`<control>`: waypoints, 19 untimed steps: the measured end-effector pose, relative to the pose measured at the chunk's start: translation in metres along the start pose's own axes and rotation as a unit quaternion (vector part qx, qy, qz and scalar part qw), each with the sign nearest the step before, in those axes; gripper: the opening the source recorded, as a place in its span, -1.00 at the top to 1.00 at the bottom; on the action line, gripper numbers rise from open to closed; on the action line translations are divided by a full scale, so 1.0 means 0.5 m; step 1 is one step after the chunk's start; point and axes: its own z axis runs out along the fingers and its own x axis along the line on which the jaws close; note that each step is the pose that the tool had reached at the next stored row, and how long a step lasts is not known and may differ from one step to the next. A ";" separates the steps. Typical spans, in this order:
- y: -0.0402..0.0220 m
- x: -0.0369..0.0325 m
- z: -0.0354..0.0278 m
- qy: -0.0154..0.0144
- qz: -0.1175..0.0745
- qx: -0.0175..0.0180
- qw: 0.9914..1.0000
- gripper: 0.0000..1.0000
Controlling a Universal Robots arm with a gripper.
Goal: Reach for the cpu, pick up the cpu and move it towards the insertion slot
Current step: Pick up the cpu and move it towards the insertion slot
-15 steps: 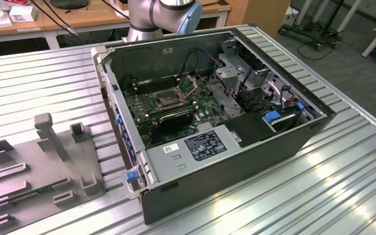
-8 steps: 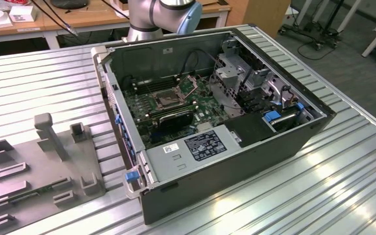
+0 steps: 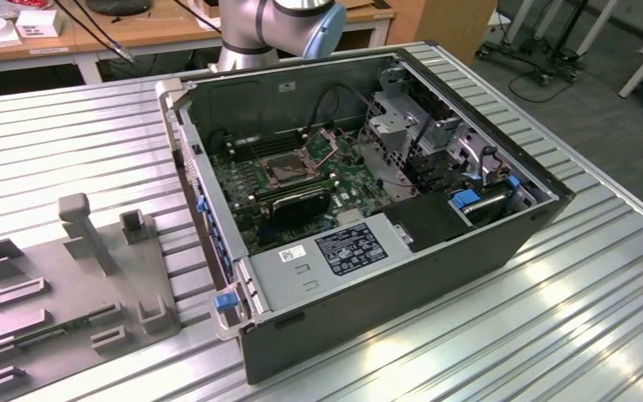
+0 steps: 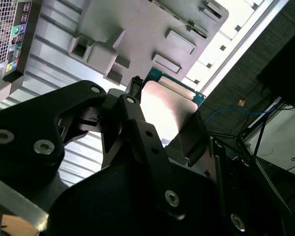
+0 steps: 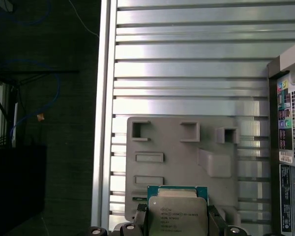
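Gripping the cpu [image 5: 177, 212] by opposite edges, the gripper [image 5: 177, 223] holds it above the grey fixture plate [image 5: 177, 142], apparently clear of it; the insertion slot [image 3: 281, 171] sits well apart inside the computer case [image 3: 411, 276].

The insertion slot [image 3: 280, 171] sits in the case [image 3: 411, 276] on the table [image 3: 589, 318].

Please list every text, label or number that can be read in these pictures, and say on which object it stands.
The cpu, held by the end effector: printed lines, too small to read.
Label on the metal cover inside the computer case: too blurred to read.
Sticker on the case's rear: too small to read.
Nothing can be quoted.
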 end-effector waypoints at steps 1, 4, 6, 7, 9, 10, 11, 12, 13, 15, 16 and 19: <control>0.000 -0.001 0.000 0.000 0.000 0.000 1.000 -0.09; 0.000 -0.003 0.000 0.000 0.000 0.000 1.000 -0.09; 0.000 -0.004 0.000 0.000 0.000 0.000 1.000 -0.09; 0.000 -0.004 0.000 0.000 0.000 0.000 1.000 -0.09; 0.000 -0.004 0.000 0.000 0.000 0.000 1.000 -0.09; 0.000 -0.005 -0.001 0.000 0.000 0.000 1.000 -0.09; 0.000 -0.005 -0.002 0.000 0.000 0.000 1.000 -0.09; 0.000 -0.005 -0.003 0.000 0.000 0.000 1.000 -0.09; 0.000 -0.005 -0.004 0.000 0.000 0.000 1.000 -0.09; 0.000 -0.005 -0.007 0.000 0.000 0.000 1.000 -0.09; 0.000 -0.005 -0.009 0.000 0.000 0.000 1.000 -0.09; 0.000 -0.005 -0.011 0.000 0.000 0.000 1.000 -0.09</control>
